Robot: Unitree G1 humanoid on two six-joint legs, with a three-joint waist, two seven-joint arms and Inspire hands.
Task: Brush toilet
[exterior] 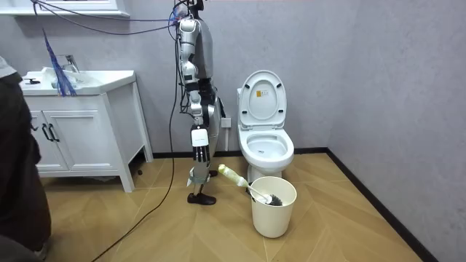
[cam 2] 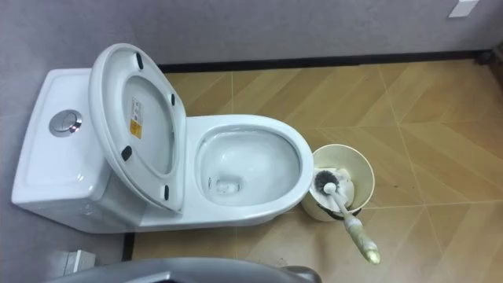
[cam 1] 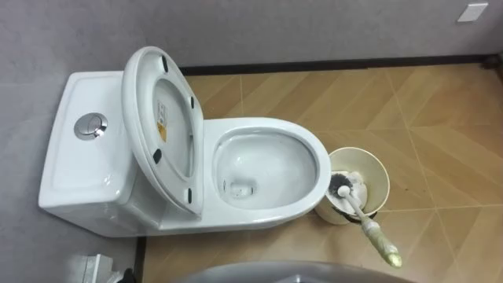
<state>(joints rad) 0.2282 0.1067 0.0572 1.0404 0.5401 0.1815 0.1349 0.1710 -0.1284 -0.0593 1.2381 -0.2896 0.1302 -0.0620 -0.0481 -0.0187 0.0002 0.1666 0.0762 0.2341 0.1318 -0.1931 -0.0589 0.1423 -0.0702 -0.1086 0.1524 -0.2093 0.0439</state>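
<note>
A white toilet stands against the grey wall with its lid and seat raised and the bowl open. In front of the bowl sits a cream bucket. The toilet brush rests in it, dark head down, and its pale handle leans out over the rim toward me. In the room view I stand beside the toilet, on the room view's left, facing it. My right hand hangs at my side, close to the brush's handle.
A round flush button sits on the tank. A white vanity with a sink stands at the room view's left, and part of a person shows at that edge. Wooden floor spreads past the bucket.
</note>
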